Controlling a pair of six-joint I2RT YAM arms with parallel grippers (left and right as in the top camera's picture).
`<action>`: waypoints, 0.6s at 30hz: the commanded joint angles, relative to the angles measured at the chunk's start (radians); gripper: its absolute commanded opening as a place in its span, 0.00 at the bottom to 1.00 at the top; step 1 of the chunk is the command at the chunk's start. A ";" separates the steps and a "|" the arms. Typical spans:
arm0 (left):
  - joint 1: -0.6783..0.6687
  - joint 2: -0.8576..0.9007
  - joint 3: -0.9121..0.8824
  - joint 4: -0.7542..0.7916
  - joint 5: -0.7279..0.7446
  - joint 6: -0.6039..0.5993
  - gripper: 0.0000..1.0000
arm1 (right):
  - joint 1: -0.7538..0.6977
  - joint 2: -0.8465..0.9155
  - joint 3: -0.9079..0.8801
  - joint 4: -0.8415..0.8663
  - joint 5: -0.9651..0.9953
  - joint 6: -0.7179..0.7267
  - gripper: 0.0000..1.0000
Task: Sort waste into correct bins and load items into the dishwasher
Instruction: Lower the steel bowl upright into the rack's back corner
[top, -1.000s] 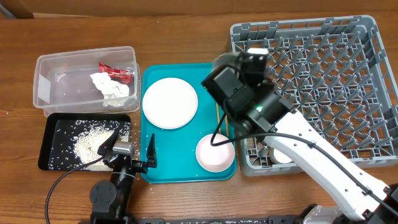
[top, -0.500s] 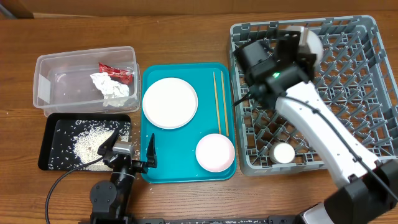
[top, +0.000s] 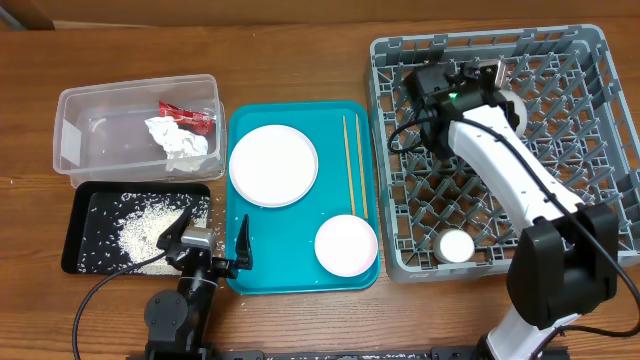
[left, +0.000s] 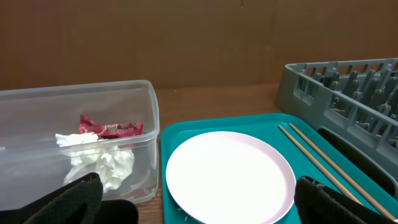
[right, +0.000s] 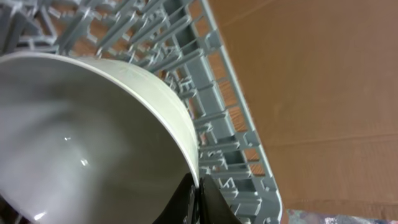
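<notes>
Loading step: the right claw (right: 194, 198), clamped on the rim of the pale grey bowl (right: 81, 143), holds it over the dish rack (top: 570, 170) just beneath the claw; the next move likely calls for lowering the bowl between pegs, then releasing.

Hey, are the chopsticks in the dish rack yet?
No, both chopsticks lie on the teal tray, beside the white plate.
</notes>
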 joint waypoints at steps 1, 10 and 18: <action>0.006 -0.006 -0.003 -0.003 0.006 -0.014 1.00 | 0.027 -0.001 -0.026 -0.022 -0.024 0.040 0.04; 0.006 -0.006 -0.003 -0.003 0.006 -0.014 1.00 | 0.093 -0.001 -0.021 -0.069 0.079 0.063 0.04; 0.006 -0.006 -0.003 -0.003 0.006 -0.014 1.00 | 0.053 -0.001 -0.012 -0.008 0.146 0.062 0.04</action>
